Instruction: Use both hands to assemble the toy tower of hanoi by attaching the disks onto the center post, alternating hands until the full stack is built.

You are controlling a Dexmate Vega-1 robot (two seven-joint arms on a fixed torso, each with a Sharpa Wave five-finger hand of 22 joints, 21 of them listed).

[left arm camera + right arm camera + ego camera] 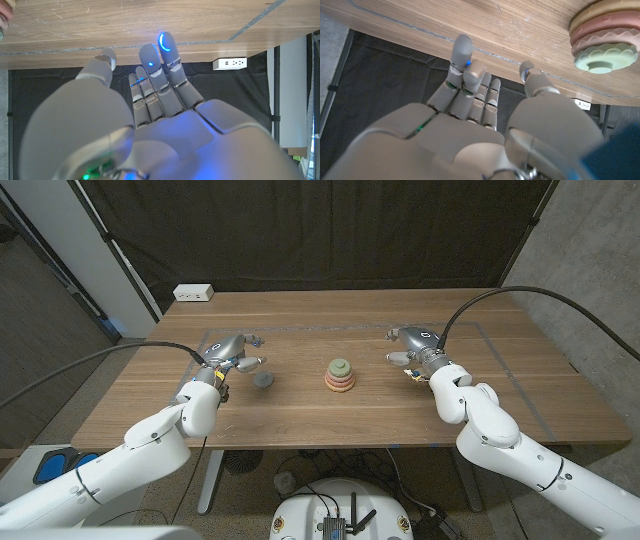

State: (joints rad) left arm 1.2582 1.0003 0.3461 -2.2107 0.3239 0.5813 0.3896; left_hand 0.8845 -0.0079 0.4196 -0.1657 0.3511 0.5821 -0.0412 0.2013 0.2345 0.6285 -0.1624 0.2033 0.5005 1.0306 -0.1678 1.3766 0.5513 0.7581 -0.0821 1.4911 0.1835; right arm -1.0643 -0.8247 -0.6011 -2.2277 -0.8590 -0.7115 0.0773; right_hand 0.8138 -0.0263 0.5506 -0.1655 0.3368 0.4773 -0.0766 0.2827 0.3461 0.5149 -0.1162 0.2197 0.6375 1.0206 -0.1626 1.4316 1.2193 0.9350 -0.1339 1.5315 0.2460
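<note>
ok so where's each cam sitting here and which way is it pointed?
Head: on the robot's head, looking down at the table; both arms, left hand, right hand.
Left wrist: behind the left hand, looking along its fingers at the tabletop edge.
Right wrist: behind the right hand, towards the disk stack.
Shared: the stack, head and right wrist.

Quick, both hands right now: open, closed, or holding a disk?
Left hand: open, holding nothing; the grey disk lies on the table beside it.
Right hand: open, holding nothing, apart from the stack.
</note>
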